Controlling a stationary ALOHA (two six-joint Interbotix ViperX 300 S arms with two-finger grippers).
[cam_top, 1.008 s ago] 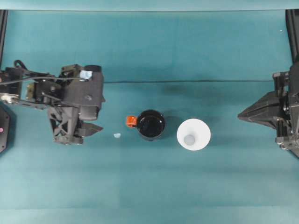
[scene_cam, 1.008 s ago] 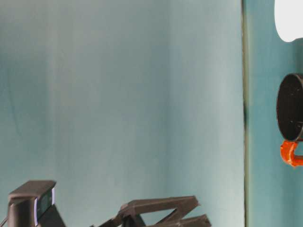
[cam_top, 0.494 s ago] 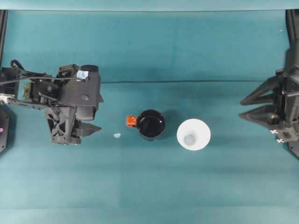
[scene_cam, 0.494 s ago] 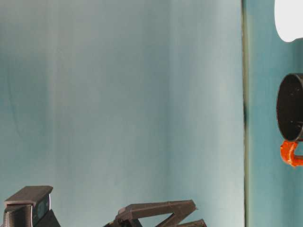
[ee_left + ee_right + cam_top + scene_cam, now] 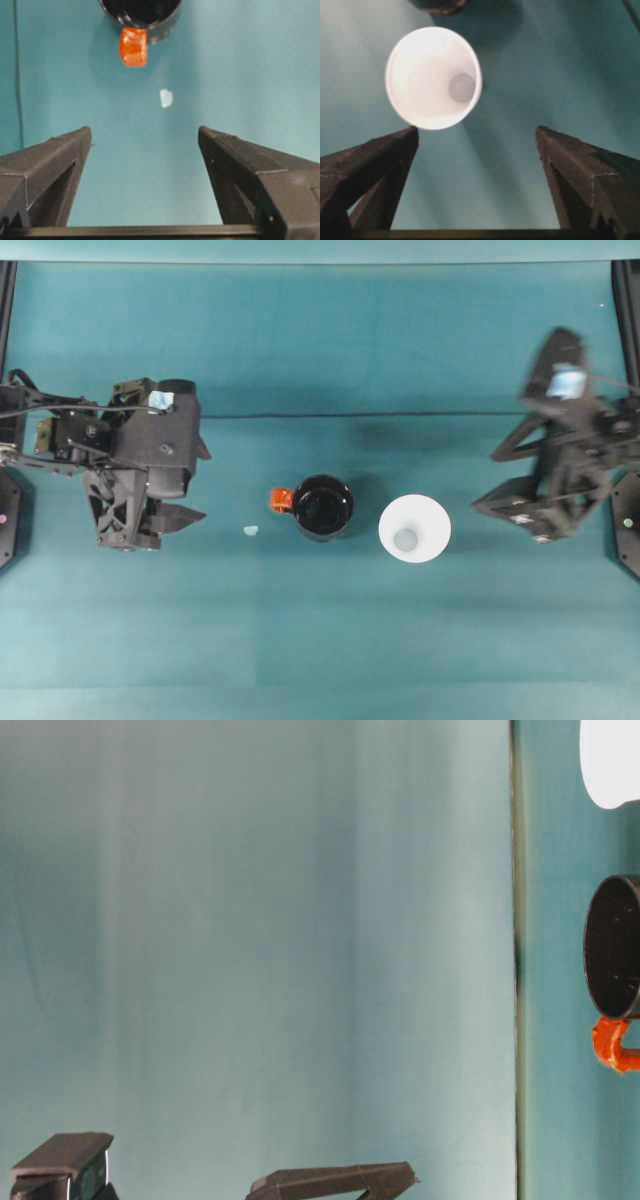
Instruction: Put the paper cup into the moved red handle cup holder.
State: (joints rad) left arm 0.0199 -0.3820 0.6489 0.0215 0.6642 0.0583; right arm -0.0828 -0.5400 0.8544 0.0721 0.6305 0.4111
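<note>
The white paper cup (image 5: 414,528) stands upright on the teal table, its mouth facing up. Just left of it, not touching, is the black red handle cup holder (image 5: 323,507), with its orange-red tab pointing left. My right gripper (image 5: 487,483) is open, a short way right of the cup. In the right wrist view the cup (image 5: 434,77) lies ahead and left of the open right gripper (image 5: 477,131). My left gripper (image 5: 190,520) is open, well left of the holder. The left wrist view has the holder (image 5: 142,12) far ahead of the left gripper (image 5: 144,132).
A small pale scrap (image 5: 250,530) lies on the table between the left gripper and the holder, also seen as a scrap (image 5: 165,98) in the left wrist view. A dark seam (image 5: 380,415) crosses the table behind the cups. Black frame posts stand at the far corners.
The right gripper has opened and swung in leftward toward the paper cup. The left arm has drawn back to the left. Cup and holder have not moved.
</note>
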